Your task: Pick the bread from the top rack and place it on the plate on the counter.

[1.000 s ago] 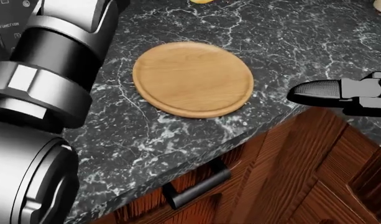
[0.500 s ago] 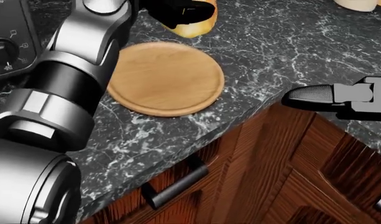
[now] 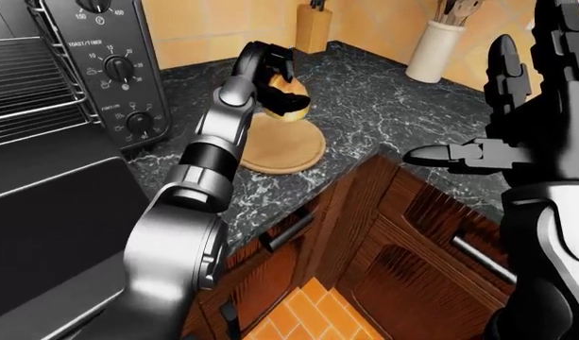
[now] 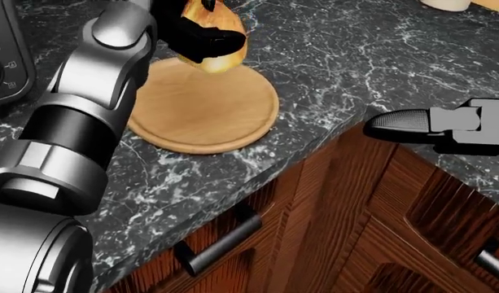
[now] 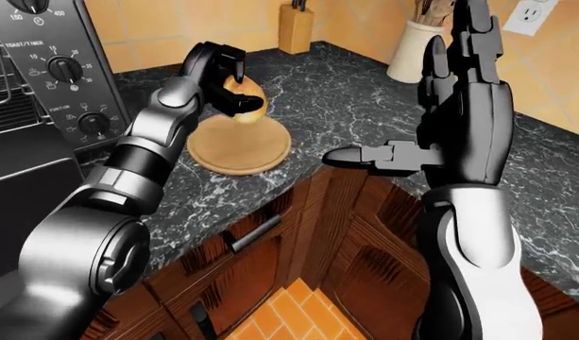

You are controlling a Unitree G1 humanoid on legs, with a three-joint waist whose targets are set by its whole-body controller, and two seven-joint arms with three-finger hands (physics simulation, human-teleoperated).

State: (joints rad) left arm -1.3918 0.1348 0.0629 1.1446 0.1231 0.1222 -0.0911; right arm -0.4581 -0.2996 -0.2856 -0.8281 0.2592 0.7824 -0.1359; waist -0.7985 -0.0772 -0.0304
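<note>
- Two robot arms reach out over a dark marble counter [image 4: 379, 55] in a kitchen.
- The left hand [image 5: 223, 74] has its black fingers wrapped tight around the bread [image 5: 244, 99], a small golden loaf.
- The bread is up in the air, just above the far edge of the plate. In the head view it covers the top rim of the plate. I cannot tell if it touches the wood.
- The plate [image 4: 204, 110] is round and made of light wood. It lies flat on the counter, near the counter's edge.
- The right hand [image 5: 449, 92] is well apart from the plate, over on the right side of the eye views. Its fingers are spread wide and point up, and one finger sticks out sideways to the left. It holds nothing.
- A toaster oven [image 3: 109, 78] stands at the left of the left-eye view. It has round black knobs on its face. Its metal rack [image 3: 24, 78] shows inside, and its dark door [image 3: 53, 212] hangs open below.
- A wooden knife block [image 3: 313, 28] stands at the top of the left-eye view, by the yellow wall.
- A pale jar [image 3: 432, 49] with wooden spoons in it stands to the right of the knife block.
- Brown wooden cabinets [image 4: 379, 232] with dark bar handles sit under the counter.
- Orange floor tiles [image 3: 308, 319] show at the bottom of the left-eye view.
- A white wall plug [image 5: 527, 15] shows in the top right corner of the right-eye view.
</note>
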